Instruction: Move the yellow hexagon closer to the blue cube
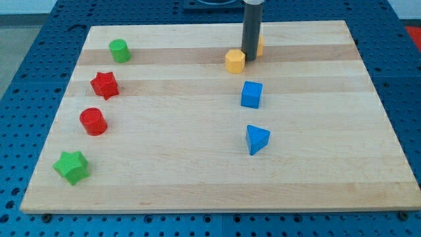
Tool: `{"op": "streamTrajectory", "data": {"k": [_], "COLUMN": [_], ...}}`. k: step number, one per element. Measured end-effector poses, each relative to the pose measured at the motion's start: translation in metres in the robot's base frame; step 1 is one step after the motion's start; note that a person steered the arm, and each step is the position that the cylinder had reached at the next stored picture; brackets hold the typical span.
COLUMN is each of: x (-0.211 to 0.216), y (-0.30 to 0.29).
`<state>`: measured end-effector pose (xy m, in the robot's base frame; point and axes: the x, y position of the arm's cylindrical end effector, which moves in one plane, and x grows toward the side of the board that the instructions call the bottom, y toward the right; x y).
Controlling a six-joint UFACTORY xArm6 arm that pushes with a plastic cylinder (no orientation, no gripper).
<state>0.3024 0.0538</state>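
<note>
The yellow hexagon [235, 60] lies near the top middle of the wooden board [197, 178]. The blue cube [251, 94] sits just below it and slightly to the right, a small gap apart. My tip [250, 59] is the end of the dark rod, standing right beside the yellow hexagon on its right side, touching or nearly touching it. A second yellow block [260, 45] is mostly hidden behind the rod; its shape cannot be made out.
A blue triangular block [256, 139] lies below the blue cube. On the left side stand a green cylinder [119, 50], a red star [104, 85], a red cylinder [93, 121] and a green star [72, 166].
</note>
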Motion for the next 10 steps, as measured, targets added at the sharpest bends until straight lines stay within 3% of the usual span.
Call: {"op": "streamTrajectory", "data": {"k": [3,4,8,10], "x": [-0.011,0.006,0.029,0.031], "y": [-0.102,-0.116,-0.008,-0.008]}}
